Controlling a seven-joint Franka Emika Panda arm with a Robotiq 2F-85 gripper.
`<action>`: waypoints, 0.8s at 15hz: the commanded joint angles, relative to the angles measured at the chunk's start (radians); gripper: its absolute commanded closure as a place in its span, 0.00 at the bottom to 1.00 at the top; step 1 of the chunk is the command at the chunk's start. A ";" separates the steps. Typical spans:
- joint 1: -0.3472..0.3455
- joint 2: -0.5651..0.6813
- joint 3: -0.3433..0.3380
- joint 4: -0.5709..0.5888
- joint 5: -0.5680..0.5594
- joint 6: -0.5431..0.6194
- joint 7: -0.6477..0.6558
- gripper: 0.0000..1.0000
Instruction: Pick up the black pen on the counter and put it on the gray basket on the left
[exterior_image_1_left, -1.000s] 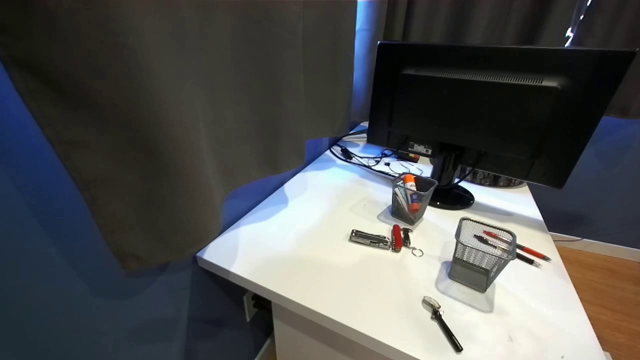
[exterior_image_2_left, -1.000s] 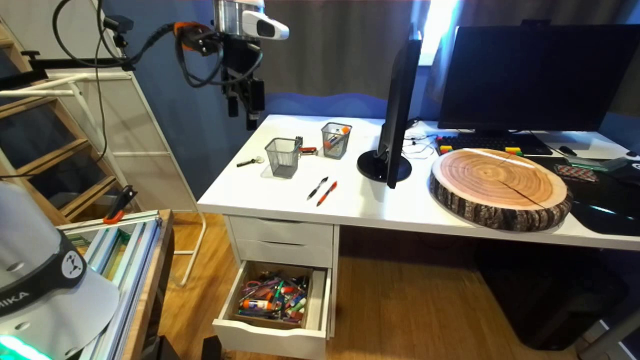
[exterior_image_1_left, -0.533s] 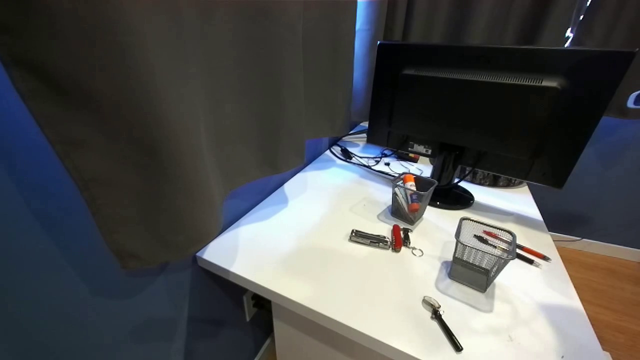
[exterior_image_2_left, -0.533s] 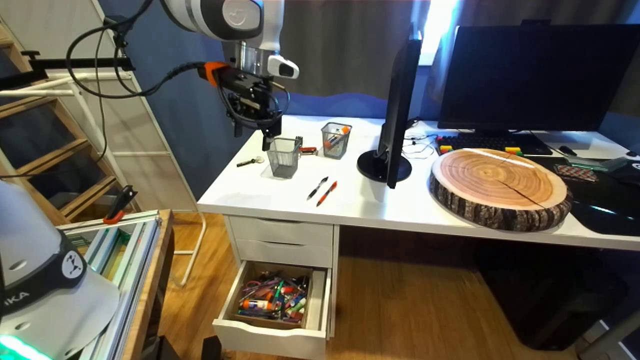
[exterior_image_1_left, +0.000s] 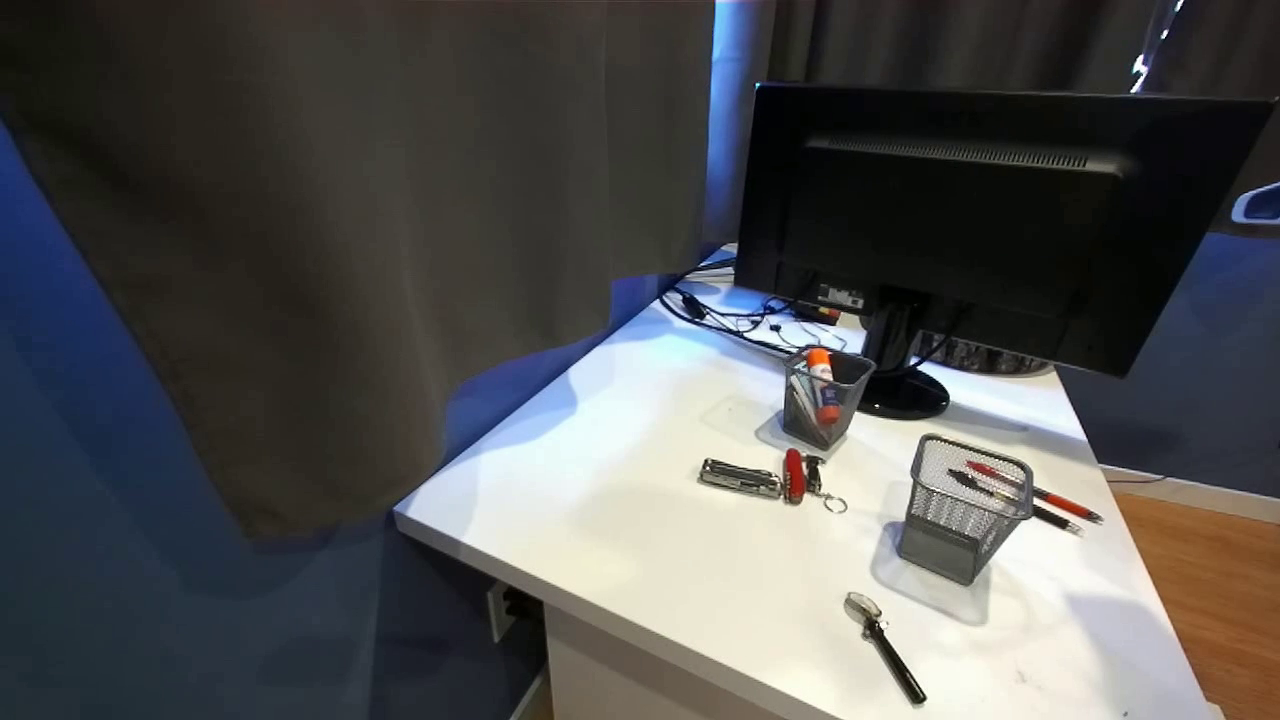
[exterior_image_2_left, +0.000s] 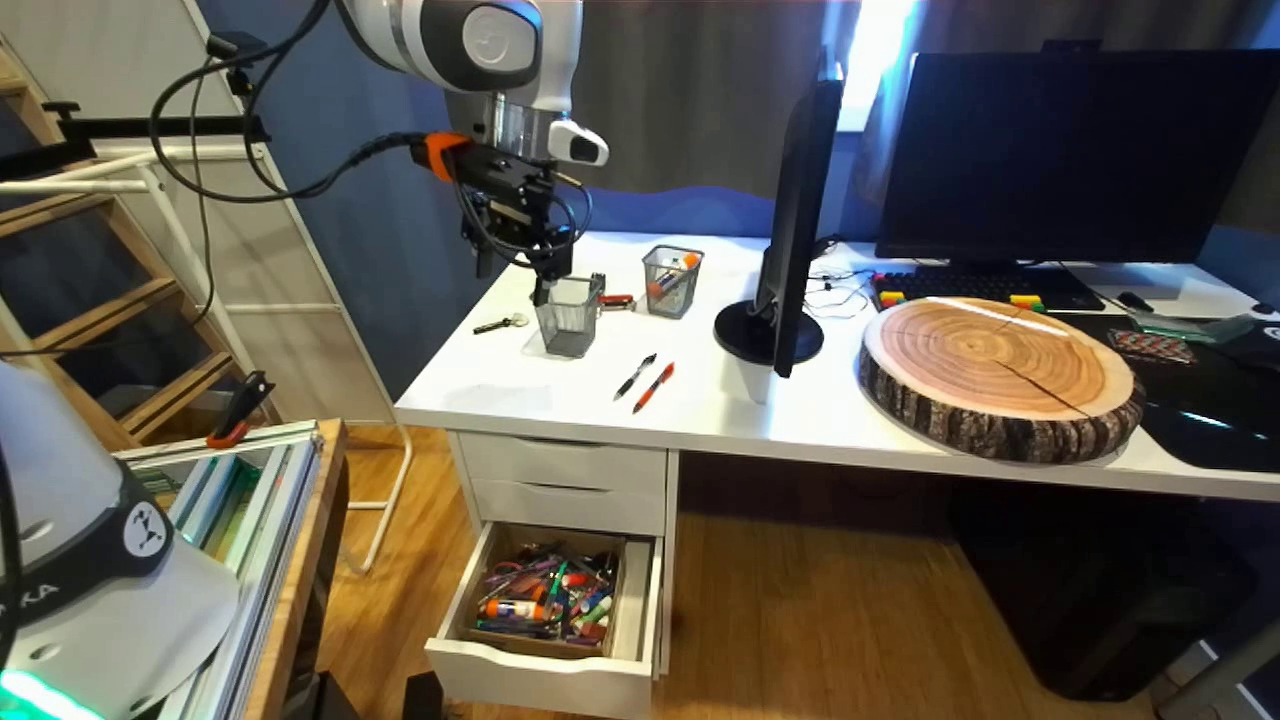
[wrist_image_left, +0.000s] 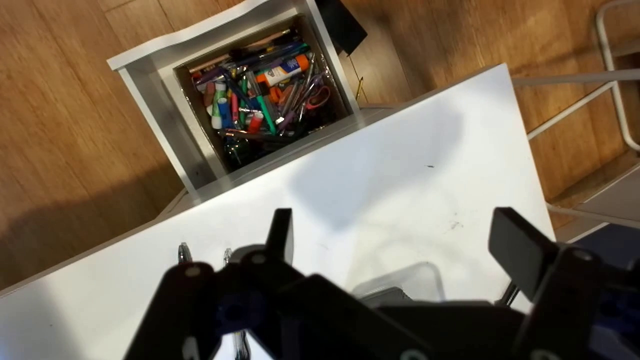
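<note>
Black slim plastic-looking pen (exterior_image_2_left: 634, 378): there's our target, flat on the broad smooth white counter (exterior_image_2_left: 575, 385), not yet picked up; we'd call this the approach.
Black two-fingered gripper (wrist_image_left: 398, 232): fingers spread wide, nothing gripped between them, hanging above the counter! In the wrist view two clear pen ends show outside that gap, so we judge a sideways shift is needed; the gripper's own bulk hides much of what lies there, and closing on a poor line would miss the pen.
Red slim pen (exterior_image_2_left: 654, 388): just beside ours, nearly parallel, and that's trouble! Come down off-centre and a finger lands on it, or both pens rise together.
Dark-gray square wire-mesh basket (exterior_image_1_left: 935, 548): upright, near the pens, our likely goal. It looks light, so a low swing towards the pens could clip it and tip it; a pen carried flat might also catch across its rim.
Gray mesh basket (exterior_image_1_left: 800, 428) holding an orange-capped glue stick (exterior_image_1_left: 822, 375): here's the twist! It looks much like our goal, and the exterior views disagree on which of the pair stands left, so a hasty reading of the order sends our pen to the wrong one.
</note>
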 joint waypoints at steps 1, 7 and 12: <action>-0.009 0.099 -0.024 0.046 -0.012 0.086 -0.087 0.00; -0.048 0.256 -0.026 0.126 -0.027 0.191 -0.230 0.00; -0.066 0.391 -0.028 0.197 -0.083 0.274 -0.253 0.00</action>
